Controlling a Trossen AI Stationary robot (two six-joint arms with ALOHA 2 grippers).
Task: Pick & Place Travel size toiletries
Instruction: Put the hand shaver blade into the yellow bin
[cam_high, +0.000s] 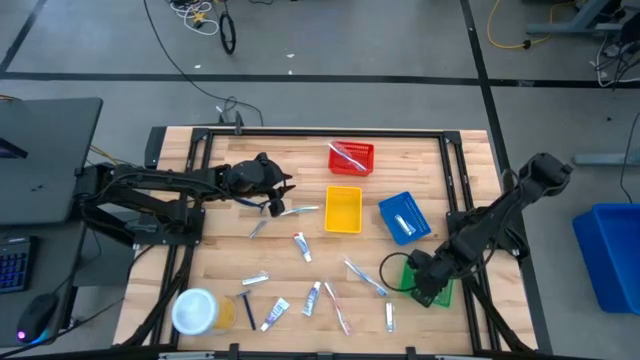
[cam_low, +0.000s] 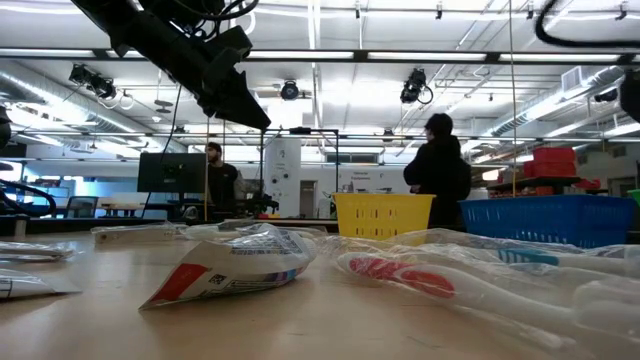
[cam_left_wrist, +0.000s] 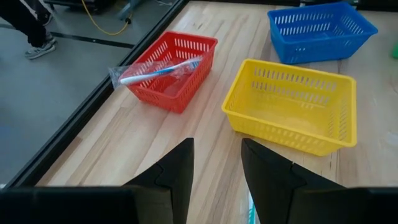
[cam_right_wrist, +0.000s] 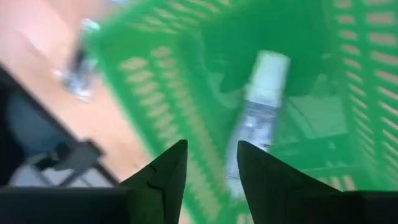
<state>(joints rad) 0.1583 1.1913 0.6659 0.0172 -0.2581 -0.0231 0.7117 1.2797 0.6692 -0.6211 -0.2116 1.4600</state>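
Small white tubes (cam_high: 302, 245), wrapped toothbrushes (cam_high: 365, 277), a black razor (cam_high: 247, 308) and silvery packets (cam_high: 255, 279) lie scattered flat on the wooden table's near half. My left gripper (cam_left_wrist: 216, 168) is open and holds nothing; it hovers over the table's left middle (cam_high: 275, 200), beside a toothbrush (cam_high: 297, 211). My right gripper (cam_right_wrist: 211, 168) is open above the green tray (cam_high: 440, 288) at the near right. A white tube (cam_right_wrist: 261, 106) lies in that tray beyond the fingertips. One wrapped toothbrush (cam_left_wrist: 158, 68) rests across the red tray (cam_left_wrist: 174, 74).
The yellow tray (cam_high: 343, 209) and the blue tray (cam_high: 404, 217), which has an item in it, sit mid-table; the red tray (cam_high: 351, 157) is farther back. A white-topped yellow tub (cam_high: 195, 311) stands at the near left. People stand in the room beyond (cam_low: 437, 165).
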